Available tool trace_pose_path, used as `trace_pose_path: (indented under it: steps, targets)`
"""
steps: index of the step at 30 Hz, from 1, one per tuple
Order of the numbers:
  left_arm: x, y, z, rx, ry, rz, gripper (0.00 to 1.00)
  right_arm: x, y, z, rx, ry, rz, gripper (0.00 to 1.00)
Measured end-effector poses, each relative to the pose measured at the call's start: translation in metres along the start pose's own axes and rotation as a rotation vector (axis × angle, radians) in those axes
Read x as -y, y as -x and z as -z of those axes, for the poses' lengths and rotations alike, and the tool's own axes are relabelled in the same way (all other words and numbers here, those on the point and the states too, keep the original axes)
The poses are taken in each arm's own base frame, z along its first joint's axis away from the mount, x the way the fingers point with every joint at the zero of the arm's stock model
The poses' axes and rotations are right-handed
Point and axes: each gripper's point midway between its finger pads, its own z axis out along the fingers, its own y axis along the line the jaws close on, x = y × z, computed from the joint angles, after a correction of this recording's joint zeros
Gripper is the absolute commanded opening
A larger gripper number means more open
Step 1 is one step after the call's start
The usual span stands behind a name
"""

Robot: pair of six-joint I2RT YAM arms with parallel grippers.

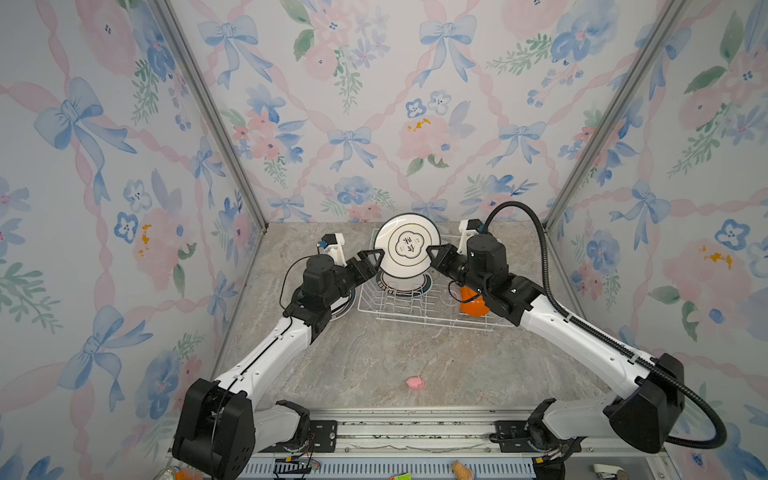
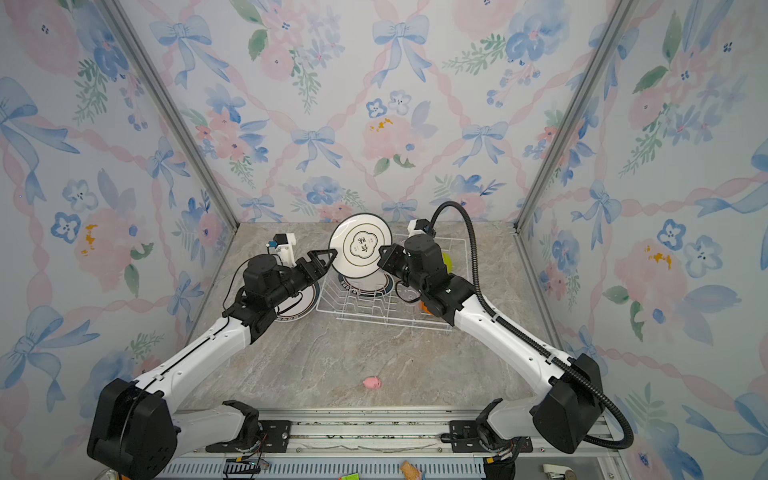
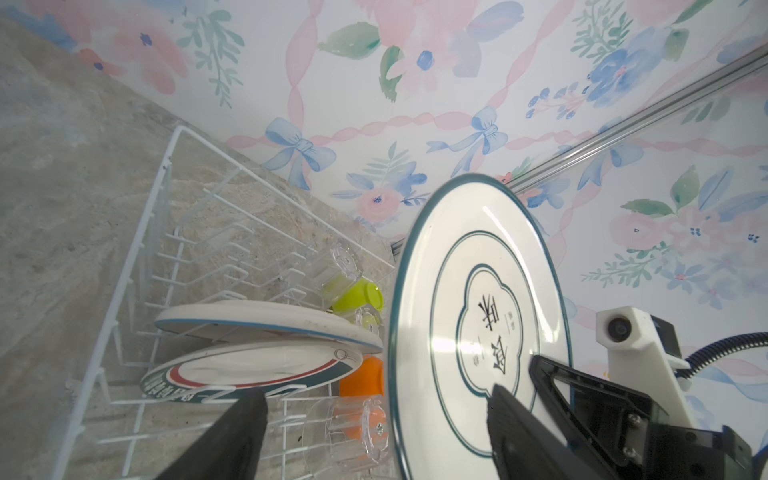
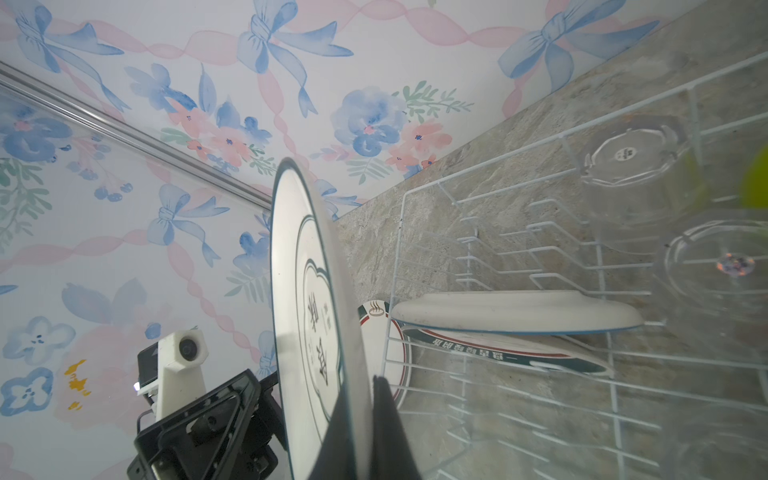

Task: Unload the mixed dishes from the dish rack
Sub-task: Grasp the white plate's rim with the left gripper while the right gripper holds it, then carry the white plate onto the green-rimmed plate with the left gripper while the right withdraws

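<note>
A white plate (image 1: 407,245) with a dark green rim and black characters is held upright above the dish rack (image 1: 415,320). My right gripper (image 1: 430,251) is shut on its right rim (image 4: 307,291). My left gripper (image 1: 376,255) stands open with its jaws on either side of the plate's left rim (image 3: 478,316), not touching. In the rack stand two more plates (image 3: 266,320) (image 3: 249,370), clear glasses (image 3: 336,266) (image 3: 349,432), a lime-green bowl (image 3: 357,295) and an orange bowl (image 1: 473,305).
Another plate (image 2: 297,305) lies on the marble table left of the rack, partly under my left arm. A small pink toy (image 1: 414,382) lies near the table's front. Flowered walls close in the back and both sides.
</note>
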Motion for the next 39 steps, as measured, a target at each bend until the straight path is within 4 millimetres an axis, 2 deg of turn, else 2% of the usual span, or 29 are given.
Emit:
trace_pose_path:
  steps: [3,6,8,9,12,14,18,22,27,37,39]
  targets:
    - [0.008,0.004,0.000,0.022,-0.042,0.005,0.53,-0.004,-0.013,-0.006,-0.032,0.012,-0.016,0.00]
    - [0.004,0.005,0.000,0.033,-0.044,0.019,0.42,-0.006,-0.020,-0.013,-0.053,0.027,-0.038,0.00]
    - [0.003,0.004,0.000,0.031,-0.043,0.035,0.28,-0.010,-0.022,-0.016,-0.062,0.051,-0.056,0.00]
    - [0.003,0.004,0.001,0.033,-0.043,0.042,0.16,-0.014,-0.021,-0.017,-0.063,0.068,-0.062,0.00]
    - [0.007,0.014,0.003,0.067,-0.065,0.102,0.01,-0.018,-0.020,-0.021,-0.068,0.097,-0.087,0.00]
    - [0.010,0.023,0.007,0.094,-0.075,0.153,0.00,-0.022,-0.021,-0.026,-0.075,0.126,-0.092,0.01]
    - [0.011,0.027,0.008,0.109,-0.080,0.150,0.00,-0.024,-0.024,-0.032,-0.089,0.148,-0.101,0.34]
    - [0.016,0.013,0.007,0.060,-0.096,0.094,0.00,-0.026,-0.047,-0.041,-0.176,0.171,-0.101,0.72]
    - [0.006,0.007,0.009,0.037,-0.056,0.058,0.00,-0.030,-0.056,-0.040,-0.218,0.197,-0.078,0.99]
    - [0.011,0.034,0.043,0.149,-0.040,-0.002,0.00,-0.034,-0.050,-0.029,-0.197,0.209,0.019,0.97]
    - [0.005,0.035,0.048,0.161,-0.026,-0.007,0.00,-0.031,-0.049,-0.026,-0.189,0.187,0.049,0.97]
